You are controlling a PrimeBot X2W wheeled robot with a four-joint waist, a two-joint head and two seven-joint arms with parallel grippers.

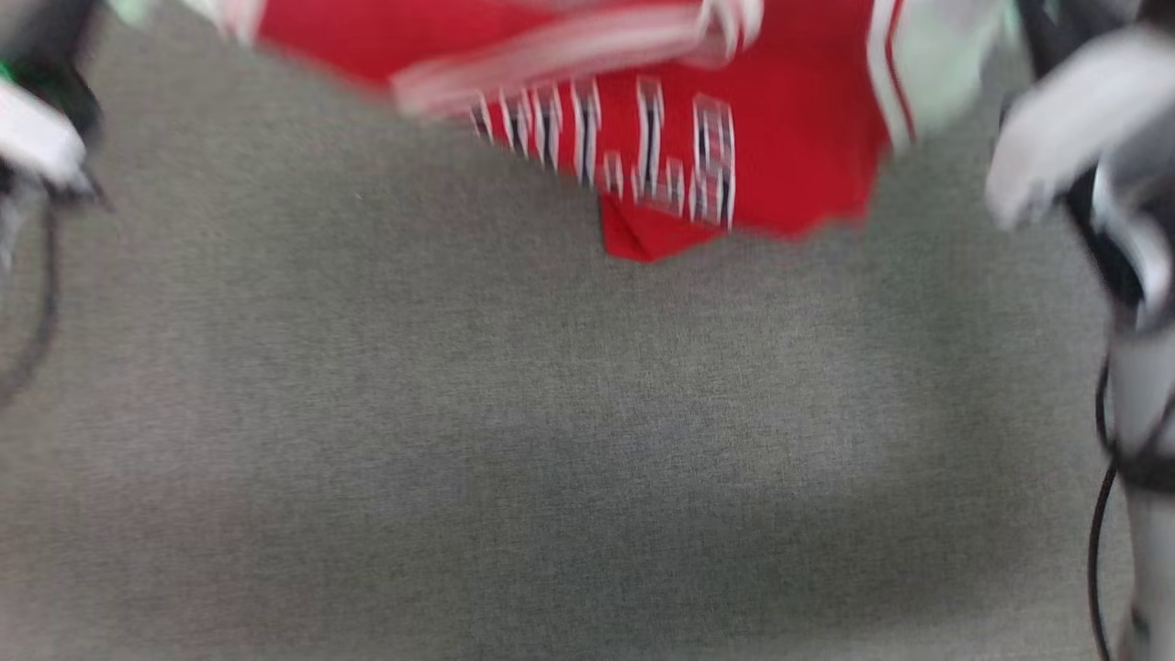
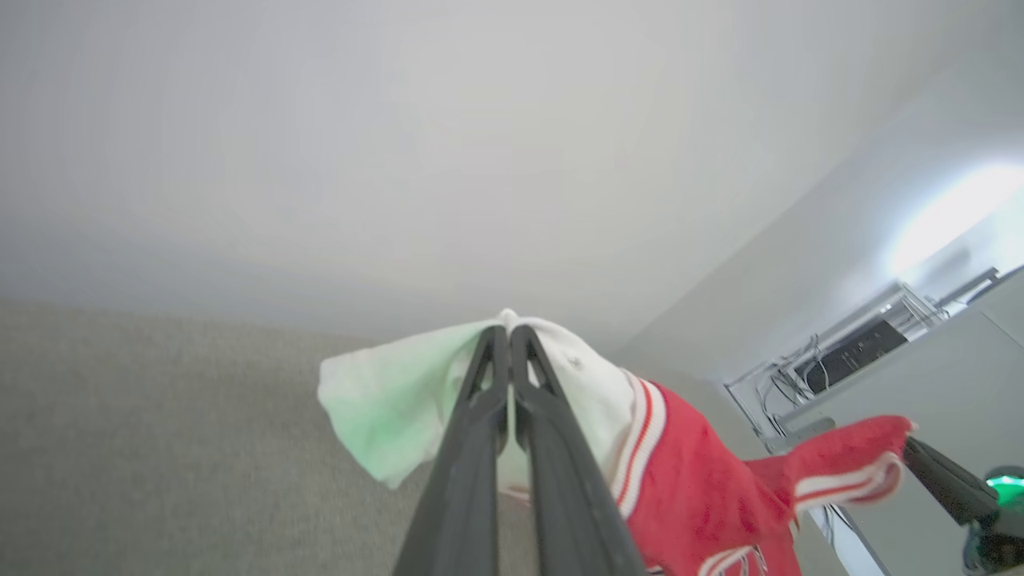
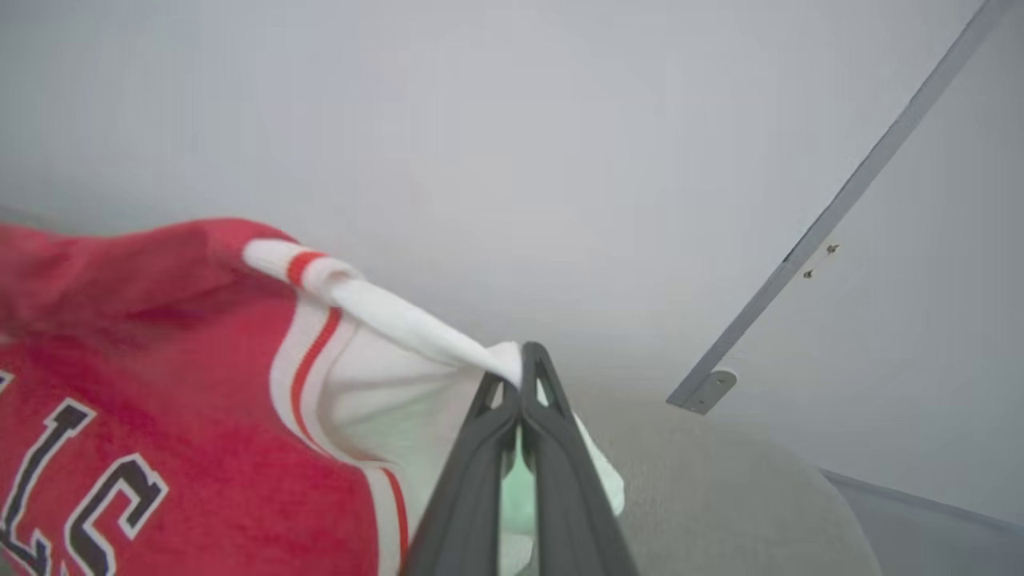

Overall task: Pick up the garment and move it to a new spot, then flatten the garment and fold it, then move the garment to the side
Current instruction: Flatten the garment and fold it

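The garment [image 1: 780, 138], a red shirt with white sleeves and striped trim, hangs stretched between my two arms at the top of the blurred head view, above the grey surface [image 1: 551, 441]. White-edged dark letters show on its front. In the left wrist view my left gripper [image 2: 509, 330] is shut on one white sleeve, and the red body [image 2: 696, 496] trails off to the right. In the right wrist view my right gripper [image 3: 526, 352] is shut on the other white sleeve, with the red body [image 3: 200, 384] hanging to its left.
A pale left forearm [image 1: 37, 138] and right forearm [image 1: 1074, 138] flank the shirt. A black cable [image 1: 1097, 514] runs down the right arm. Pale walls stand behind, with a grey metal strip [image 3: 840, 208] and a dark device among cables [image 2: 856, 352].
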